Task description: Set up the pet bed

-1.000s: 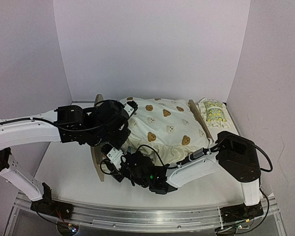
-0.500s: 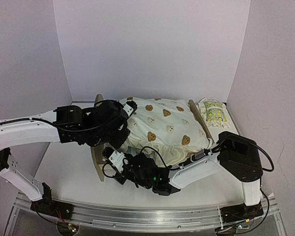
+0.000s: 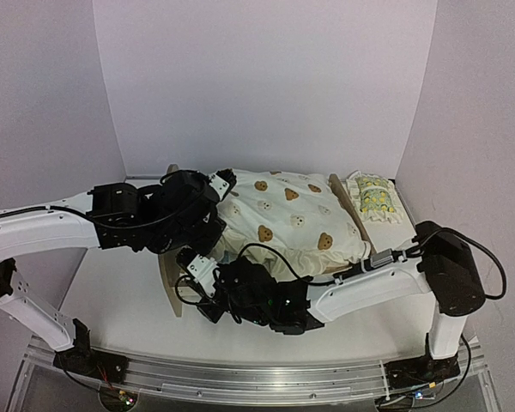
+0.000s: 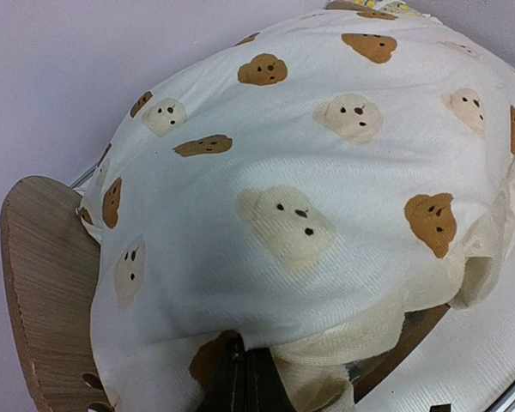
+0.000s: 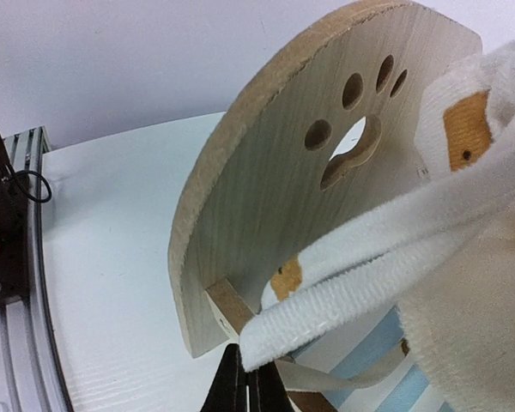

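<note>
The cushion (image 3: 292, 210) hides most of the pet bed (image 5: 266, 197). The left gripper (image 4: 245, 384) and right gripper (image 5: 240, 388) are both closed tight at its hem; whether cloth is pinched cannot be told.

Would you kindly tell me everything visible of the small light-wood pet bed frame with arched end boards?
The pet bed frame is pale, grained wood. Its left end board is arched, pierced by a paw-print cut-out, and stands upright on the white table; a second board shows at the right end. A wooden rail and a blue-and-white striped base meet its foot. A cream bear-print cushion bulges over the frame, hiding most of it.
</note>
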### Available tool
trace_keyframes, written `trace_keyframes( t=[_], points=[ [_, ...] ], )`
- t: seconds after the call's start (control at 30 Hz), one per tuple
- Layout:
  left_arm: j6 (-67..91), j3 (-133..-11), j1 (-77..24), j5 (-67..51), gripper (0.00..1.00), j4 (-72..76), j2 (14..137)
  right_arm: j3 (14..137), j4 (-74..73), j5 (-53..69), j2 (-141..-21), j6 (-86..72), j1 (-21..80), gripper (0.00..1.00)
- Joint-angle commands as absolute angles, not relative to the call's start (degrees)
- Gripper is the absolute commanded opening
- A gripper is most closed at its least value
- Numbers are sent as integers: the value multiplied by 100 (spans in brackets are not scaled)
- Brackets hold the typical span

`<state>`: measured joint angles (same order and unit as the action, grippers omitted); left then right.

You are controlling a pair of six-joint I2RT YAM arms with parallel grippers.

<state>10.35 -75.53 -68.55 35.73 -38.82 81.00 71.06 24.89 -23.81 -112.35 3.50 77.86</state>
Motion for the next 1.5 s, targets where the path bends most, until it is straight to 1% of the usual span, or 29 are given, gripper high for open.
trace_keyframes(
  t=[0.0,0.1,0.27,0.47,0.57,0.63,0.8,1.03,1.47],
  points=[
    [1031,-7459,-6834,3694,0,-3753,7813,8037,509,-2488,-10629,-1130,7778,0],
    [1037,-7428,-6837,3672,0,-3739,7766,8267,-208,-2330,-10497,-1654,7778,0],
    [1046,-7419,-6837,3639,0,-3744,7730,8244,-530,-2188,-10175,-2225,7778,2],
    [1102,-7362,-6838,3589,0,-3735,7695,8264,-593,-1973,-10042,-2611,7773,4],
    [1116,-7332,-6838,3562,0,-3719,7683,8454,-595,-1670,-10084,-2732,7771,9],
    [1132,-7321,-6837,3543,0,-3719,7683,8571,-591,-1476,-10109,-2791,7770,10],
    [1177,-7271,-6835,3518,0,-3703,7626,8727,-526,-1224,-10079,-2958,7770,7],
    [1186,-7258,-6838,3488,0,-3685,7539,8776,-395,-1393,-9768,-3407,7698,1],
    [1139,-7205,-6836,3364,0,-3404,7197,8591,503,-1815,-9436,-3384,7682,1]
  ],
)
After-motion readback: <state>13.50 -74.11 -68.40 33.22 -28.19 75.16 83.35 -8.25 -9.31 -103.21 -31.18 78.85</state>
